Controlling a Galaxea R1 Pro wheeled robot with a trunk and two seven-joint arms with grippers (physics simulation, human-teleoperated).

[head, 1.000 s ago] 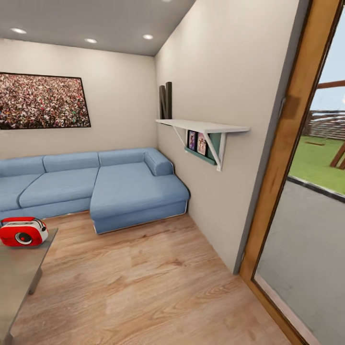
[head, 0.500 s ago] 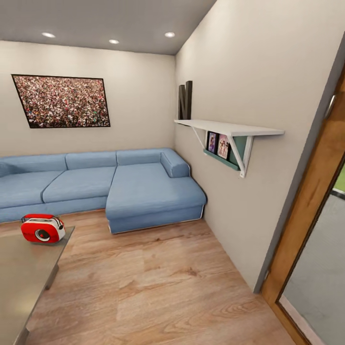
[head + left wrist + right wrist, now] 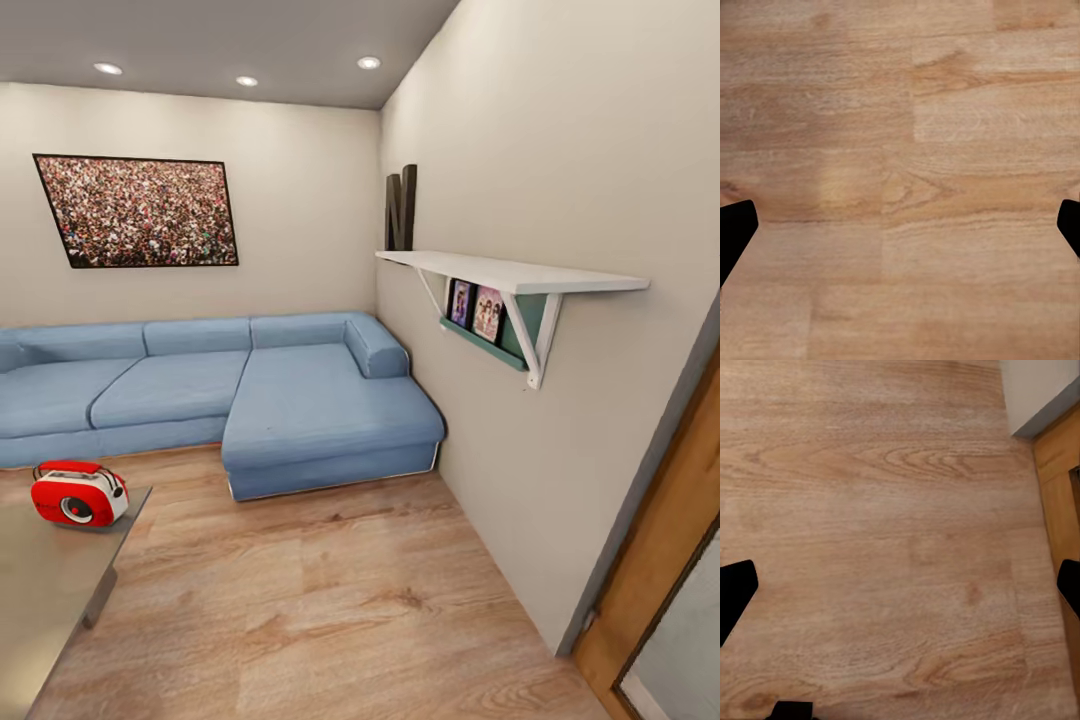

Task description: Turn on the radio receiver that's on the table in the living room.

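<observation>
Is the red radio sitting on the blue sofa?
No, the red radio stands on the corner of the glossy grey coffee table, with the blue sofa behind it across the wood floor.

You face a beige-walled room with a light wood plank floor (image 3: 330, 590). A blue sectional sofa (image 3: 240, 400) fills the far corner, its chaise running along the right wall. Above it hangs a black-framed crowd picture (image 3: 138, 211). A white bracket shelf (image 3: 505, 272) on the right wall carries dark letters, with small framed photos beneath. Recessed ceiling lights (image 3: 246, 81) glow. A wooden door frame (image 3: 660, 560) stands at the lower right.
</observation>
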